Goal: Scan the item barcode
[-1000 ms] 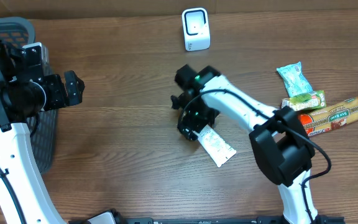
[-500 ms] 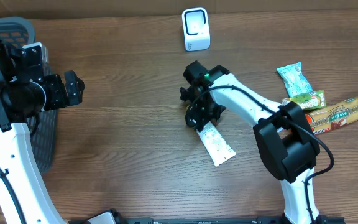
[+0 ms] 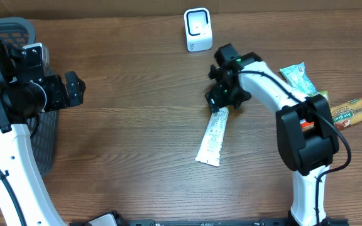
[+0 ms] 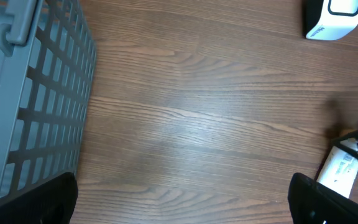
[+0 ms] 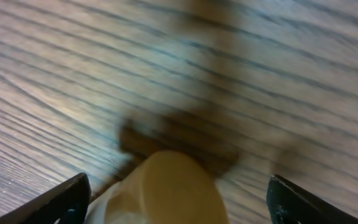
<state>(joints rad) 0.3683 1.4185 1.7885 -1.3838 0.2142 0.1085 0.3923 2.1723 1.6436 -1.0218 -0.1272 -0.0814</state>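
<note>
Overhead, the right gripper stands spread wide over the top end of the packet, near the scanner on its robot side, clamping nothing. The packet lies flat on the wood table. The left gripper hangs agape and empty far left of the scanner by the basket — a broad stretch of wood between — and snacks lie to the scanner's right.

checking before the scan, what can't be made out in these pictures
Barcode on the white packet: the print is too small in the overhead view, and the left wrist view shows only part of the packet.
Packet's top end: under the right gripper in the overhead view; the right wrist view is too blurred to show contact.
Long red package: cut off by the overhead view's right edge.
</note>
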